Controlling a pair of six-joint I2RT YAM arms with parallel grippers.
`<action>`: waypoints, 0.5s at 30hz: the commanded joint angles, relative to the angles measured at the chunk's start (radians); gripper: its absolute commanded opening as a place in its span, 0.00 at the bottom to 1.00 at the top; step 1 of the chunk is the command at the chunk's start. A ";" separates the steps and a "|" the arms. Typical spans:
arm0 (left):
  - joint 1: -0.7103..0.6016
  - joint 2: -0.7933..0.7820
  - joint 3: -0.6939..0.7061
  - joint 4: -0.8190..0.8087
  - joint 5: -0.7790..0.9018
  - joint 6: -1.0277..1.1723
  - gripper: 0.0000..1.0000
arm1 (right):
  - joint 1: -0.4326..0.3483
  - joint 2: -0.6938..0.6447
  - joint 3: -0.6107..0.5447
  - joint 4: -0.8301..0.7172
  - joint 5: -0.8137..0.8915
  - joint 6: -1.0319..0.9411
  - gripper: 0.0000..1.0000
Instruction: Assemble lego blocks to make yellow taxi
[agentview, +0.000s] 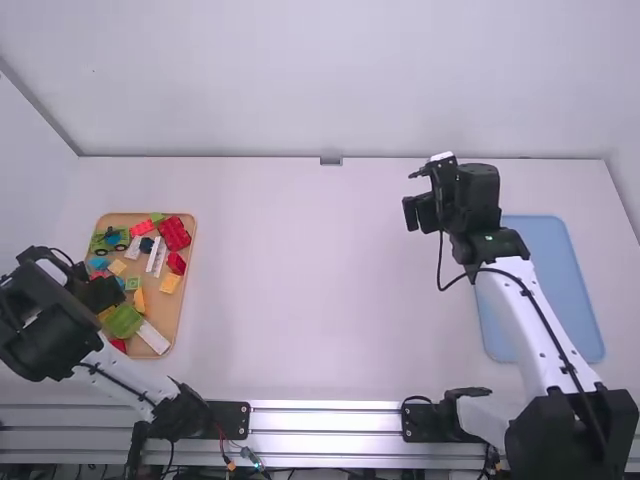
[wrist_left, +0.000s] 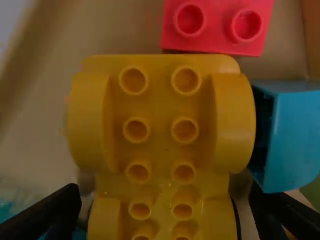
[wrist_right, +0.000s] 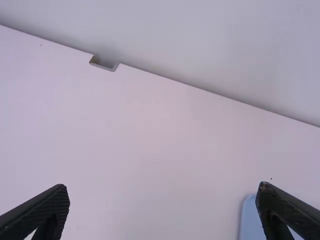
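My left gripper (agentview: 100, 295) is low over the left side of the wooden tray (agentview: 178, 318). In the left wrist view, its fingers stand apart on either side of a yellow taxi base piece (wrist_left: 160, 125) with wheel arches and studs; the left gripper (wrist_left: 165, 212) is open. A red brick (wrist_left: 217, 25) lies against the yellow piece's end, and a blue block (wrist_left: 292, 135) stands beside it. My right gripper (agentview: 415, 195) hangs over the table's right half, and in its own wrist view the right gripper (wrist_right: 162, 207) is open with nothing between its fingers.
Around the left gripper, the tray holds several loose blocks, including a red brick (agentview: 174, 233), a green block (agentview: 123, 321) and a white brick (agentview: 153, 338). A blue tray (agentview: 570, 290) lies at the right, beside the right arm.
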 joint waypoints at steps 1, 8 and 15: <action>-0.002 0.026 -0.006 -0.011 -0.006 -0.011 0.88 | 0.003 0.006 0.043 -0.001 0.003 0.003 0.98; -0.002 0.026 -0.006 -0.016 -0.007 -0.064 0.73 | 0.003 0.006 0.043 -0.002 0.002 0.003 0.99; -0.002 0.022 0.001 -0.017 -0.014 -0.121 0.57 | 0.003 0.006 0.043 -0.002 0.002 0.003 0.99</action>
